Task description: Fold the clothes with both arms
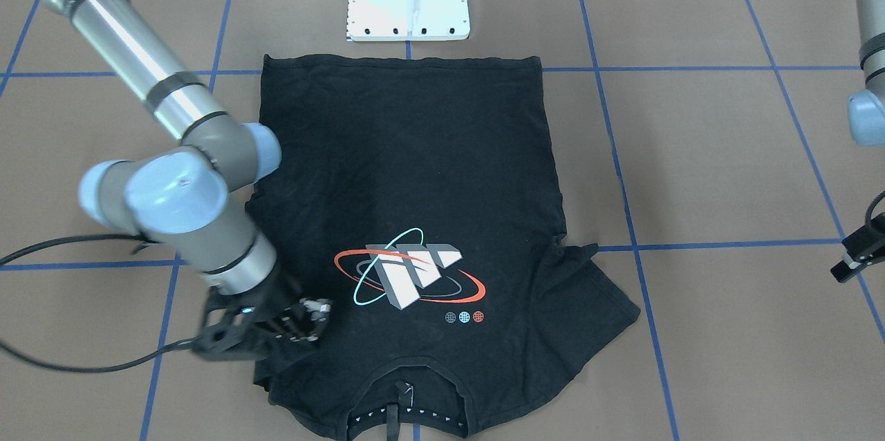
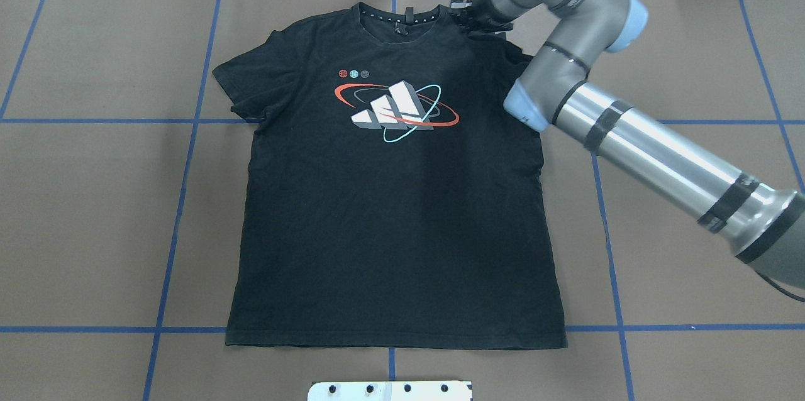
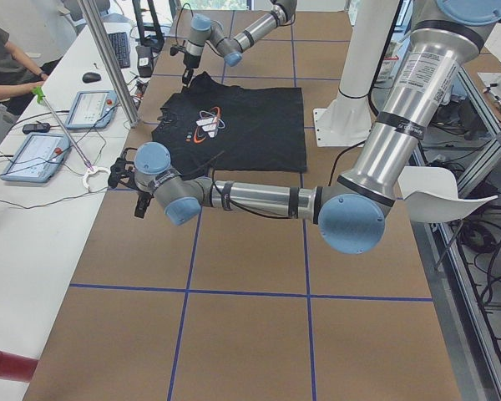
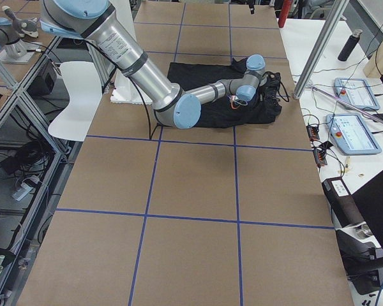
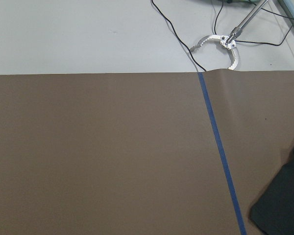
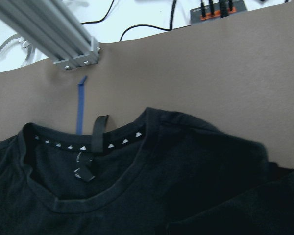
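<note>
1. The black T-shirt lies flat and logo up on the tabletop, with its collar on the side away from the robot.
2. It looks soft, light and limp, and likely to sag and drag. Shoulder seams, sleeves or hem corners are the best places to pinch it.
3. The right gripper is raised above the shoulder beside the collar; I cannot tell whether it is clamped on cloth. The left gripper hangs well apart from the shirt, and it is wide open.
4. A white base plate stands just beyond the hem. The right arm overhangs that side of the shirt.

Right arm stretched far forward, left arm out sideways
</note>
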{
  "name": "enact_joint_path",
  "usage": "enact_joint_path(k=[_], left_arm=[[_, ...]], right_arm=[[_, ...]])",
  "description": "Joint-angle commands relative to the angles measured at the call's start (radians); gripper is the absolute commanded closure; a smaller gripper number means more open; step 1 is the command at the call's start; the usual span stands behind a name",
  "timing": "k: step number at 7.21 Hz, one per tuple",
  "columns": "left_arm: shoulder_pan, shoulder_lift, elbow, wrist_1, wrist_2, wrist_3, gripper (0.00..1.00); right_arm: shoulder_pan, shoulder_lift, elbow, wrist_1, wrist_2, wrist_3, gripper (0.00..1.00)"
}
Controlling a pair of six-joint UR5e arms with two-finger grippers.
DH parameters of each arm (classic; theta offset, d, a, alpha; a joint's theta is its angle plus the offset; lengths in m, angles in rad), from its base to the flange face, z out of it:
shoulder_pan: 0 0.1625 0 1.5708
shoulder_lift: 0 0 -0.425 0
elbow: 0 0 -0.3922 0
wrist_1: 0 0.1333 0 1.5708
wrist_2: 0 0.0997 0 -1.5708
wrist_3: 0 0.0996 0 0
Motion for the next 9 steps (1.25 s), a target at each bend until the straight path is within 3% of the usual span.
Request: enact_joint_path(k=[1, 2, 3, 4, 6, 7, 9], left_arm=[[0.0, 0.002, 0.0, 0.0, -0.001, 0.0, 0.0], [0.001, 0.002, 0.0, 0.0, -0.002, -0.011, 0.0], [0.001, 0.002, -0.001, 0.0, -0.005, -0.012, 0.0], [0.001, 0.002, -0.006, 0.0, -0.004, -0.014, 0.0], [0.07, -0.022, -0.005, -0.024, -0.001, -0.107, 0.0], [0.139, -0.036, -0.002, -0.122, 0.03, -0.255, 0.0], [0.365, -0.106, 0.012, -0.195, 0.282, -0.455, 0.0]], right_arm=[[-0.047, 0.047, -0.038, -0.001, -0.089, 0.027, 1.0], [-0.047, 0.046, -0.046, 0.001, -0.109, 0.026, 1.0], [-0.045, 0.044, -0.046, 0.001, -0.127, 0.029, 0.82], [-0.042, 0.043, -0.046, 0.002, -0.128, 0.038, 0.01], [0.022, 0.061, -0.037, 0.001, -0.061, 0.049, 0.0], [0.072, 0.063, -0.037, 0.001, 0.016, 0.052, 0.0], [0.119, 0.061, -0.037, -0.001, 0.084, 0.053, 0.0]])
